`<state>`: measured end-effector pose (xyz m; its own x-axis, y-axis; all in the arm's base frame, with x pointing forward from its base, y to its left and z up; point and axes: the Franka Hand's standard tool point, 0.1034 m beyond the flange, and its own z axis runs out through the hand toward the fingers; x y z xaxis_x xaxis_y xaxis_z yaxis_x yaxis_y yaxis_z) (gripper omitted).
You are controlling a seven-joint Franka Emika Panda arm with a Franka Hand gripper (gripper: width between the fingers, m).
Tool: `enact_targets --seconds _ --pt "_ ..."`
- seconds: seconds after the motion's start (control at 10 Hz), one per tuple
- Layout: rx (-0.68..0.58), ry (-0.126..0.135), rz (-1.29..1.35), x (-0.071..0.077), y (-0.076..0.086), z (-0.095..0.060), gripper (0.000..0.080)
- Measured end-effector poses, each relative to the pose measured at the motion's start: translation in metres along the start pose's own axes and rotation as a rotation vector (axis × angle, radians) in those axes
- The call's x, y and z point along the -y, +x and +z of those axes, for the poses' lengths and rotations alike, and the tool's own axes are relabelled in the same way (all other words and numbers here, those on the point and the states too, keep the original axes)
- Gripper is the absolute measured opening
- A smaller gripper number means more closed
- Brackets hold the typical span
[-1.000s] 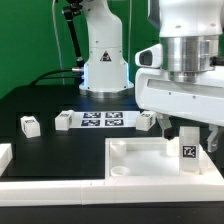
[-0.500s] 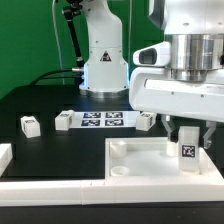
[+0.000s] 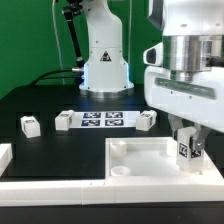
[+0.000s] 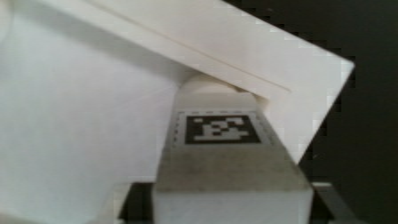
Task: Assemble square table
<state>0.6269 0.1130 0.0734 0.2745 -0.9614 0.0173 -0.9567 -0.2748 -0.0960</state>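
Over the corner of the square tabletop [image 3: 135, 166] at the exterior view's right, a tagged leg [image 3: 186, 149] is pinched upright between the jaws. Its lower end is held close to the rim, though contact cannot be told. On the black worktop [image 3: 40, 100] behind, a second leg [image 3: 64, 120] and a third leg [image 3: 146, 120] are seen flanking the marker board [image 3: 102, 121]. A fourth leg [image 3: 30, 125] is set apart.

gripper [image 3: 187, 146]: its white hand body now sits turned and slanted. A second ago it sat level and broad. It has kept its place at the exterior view's right.
leg [image 3: 185, 153]: held between the fingers, it now leans a little and sits about as high as before.
tabletop [image 3: 135, 160]: the gap between the corner beneath the gripper and the leg's foot has barely changed.
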Motion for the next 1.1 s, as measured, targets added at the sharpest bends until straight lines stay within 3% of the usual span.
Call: enact_targets --seconds 0.1,0.2,0.4,0.6,0.7,0.8,0.9,1.1 --pt "0.023 0.0 0.173 -0.001 0.001 0.0 0.029" --pt "0.049 0.02 0.336 -0.001 -0.001 0.001 0.029" --pt "0.08 0.091 0.658 0.002 -0.009 0.002 0.0291" --pt "0.079 0.099 0.733 0.001 -0.008 0.002 0.0293" --pt "0.073 0.094 0.648 0.001 -0.008 0.002 0.0293" --pt "0.062 0.073 0.469 0.003 -0.01 0.0 0.0458" --pt "0.044 0.089 0.267 0.006 -0.008 -0.001 0.0602" --pt "0.034 0.092 0.102 0.005 -0.007 0.0 0.0636"
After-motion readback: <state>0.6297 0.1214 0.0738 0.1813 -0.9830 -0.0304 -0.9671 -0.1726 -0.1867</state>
